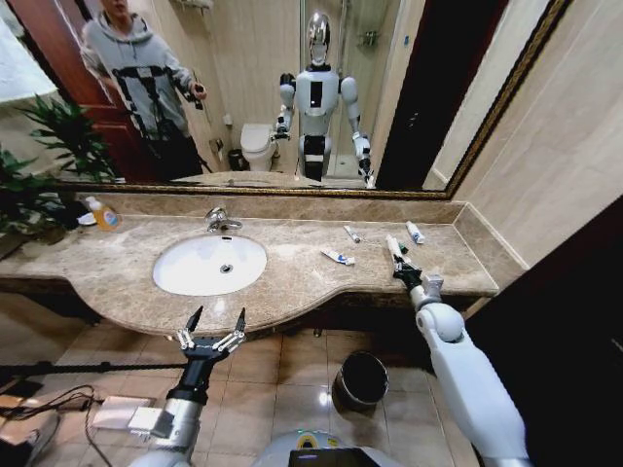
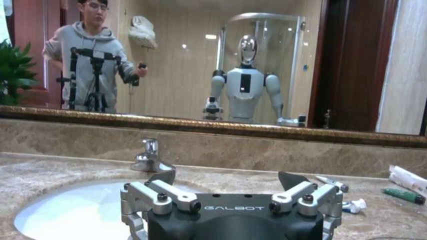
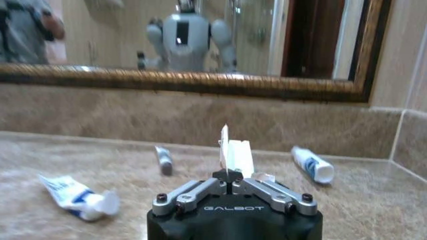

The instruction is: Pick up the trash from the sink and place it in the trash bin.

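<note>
Trash lies on the marble counter [image 1: 292, 277] to the right of the sink [image 1: 209, 264], not in the basin. In the head view we see a white-and-blue tube [image 1: 338, 257] nearest the sink, a small white tube [image 1: 351, 233] behind it toward the wall, and another white tube [image 1: 416, 232] farther right near the counter's corner. A dark green tube [image 1: 402, 247] lies just beside our right gripper [image 1: 400, 268].

That right gripper reaches over the right end of the counter, its fingers pressed together on a whitish wrapper [image 1: 393, 246] — the right wrist view shows the wrapper [image 3: 235, 156] standing up out of the closed fingertips. In that view the white-and-blue tube [image 3: 75, 196] lies to one side on the counter, the small white tube [image 3: 163, 159] beyond it, and the other white tube [image 3: 312, 163] on the opposite side, all well apart from one another.

Our left gripper [image 1: 214, 321] hangs in front of the counter's edge, just before the sink, with its fingers spread wide and holding nothing. The left wrist view looks past the gripper [image 2: 230, 179] into the white basin [image 2: 73, 210], with the faucet [image 2: 150, 156] behind it and the dark green tube [image 2: 403, 195] far off along the counter.

The bin [image 1: 359, 379] stands on the floor below the counter, between our two arms — black, round, its mouth open.
</note>
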Controlling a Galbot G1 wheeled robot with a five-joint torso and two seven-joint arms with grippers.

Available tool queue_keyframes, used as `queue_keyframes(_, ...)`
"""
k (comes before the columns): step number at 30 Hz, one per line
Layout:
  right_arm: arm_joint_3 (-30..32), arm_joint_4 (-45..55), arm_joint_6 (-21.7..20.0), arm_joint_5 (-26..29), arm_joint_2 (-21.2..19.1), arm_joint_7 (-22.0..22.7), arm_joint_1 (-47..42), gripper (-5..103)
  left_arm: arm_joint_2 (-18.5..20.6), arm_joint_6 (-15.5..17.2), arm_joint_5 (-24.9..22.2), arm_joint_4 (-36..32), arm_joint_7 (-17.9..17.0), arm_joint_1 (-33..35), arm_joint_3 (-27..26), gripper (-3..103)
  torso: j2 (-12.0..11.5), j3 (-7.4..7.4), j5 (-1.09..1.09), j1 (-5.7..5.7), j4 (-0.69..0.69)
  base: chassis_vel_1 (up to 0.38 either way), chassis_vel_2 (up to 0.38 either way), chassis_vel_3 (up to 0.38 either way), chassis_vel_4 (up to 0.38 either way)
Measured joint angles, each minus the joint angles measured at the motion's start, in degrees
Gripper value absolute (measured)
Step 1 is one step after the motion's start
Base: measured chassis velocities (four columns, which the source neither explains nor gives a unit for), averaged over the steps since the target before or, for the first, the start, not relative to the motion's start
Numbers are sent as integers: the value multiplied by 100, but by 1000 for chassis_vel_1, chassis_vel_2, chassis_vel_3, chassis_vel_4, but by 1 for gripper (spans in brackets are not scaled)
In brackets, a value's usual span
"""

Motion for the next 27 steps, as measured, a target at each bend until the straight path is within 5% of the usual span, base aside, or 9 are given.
queue_keyframes(6,184,718,709,-90,257,34,-871,0,0,0,0,0,0,0,0,100,0,0,-1,0,1,0,0,0,0)
queue_keyframes(13,298,1318,2073,-361,785,427,-2337,0,0,0,0,0,-1,0,0,100,0,-1,-1,0,0,0,0,0,0)
queue_keyframes(27,341,553,3495,-742,1056,844,-3455,0,0,0,0,0,0,0,0,100,0,0,0,0,0,0,0,0,0)
